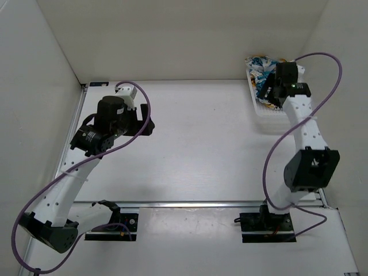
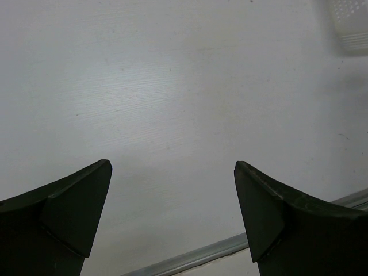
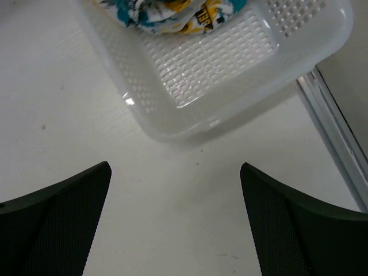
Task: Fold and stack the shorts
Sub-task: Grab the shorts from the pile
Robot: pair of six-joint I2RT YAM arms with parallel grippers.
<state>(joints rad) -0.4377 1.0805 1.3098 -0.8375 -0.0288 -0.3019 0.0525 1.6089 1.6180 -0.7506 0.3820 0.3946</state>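
Note:
The shorts, white with a teal, yellow-orange and black print, lie crumpled in the far end of a white mesh basket at the table's back right. In the right wrist view the shorts show at the top edge, inside the basket. My right gripper is open and empty, hovering by the basket's near rim; in its own view the jaws stand wide over bare table. My left gripper is open and empty over the left of the table, also seen in its wrist view.
White walls enclose the table at the back and both sides. A metal rail runs along the front edge and shows in the left wrist view. Another rail runs beside the basket. A basket corner shows far right.

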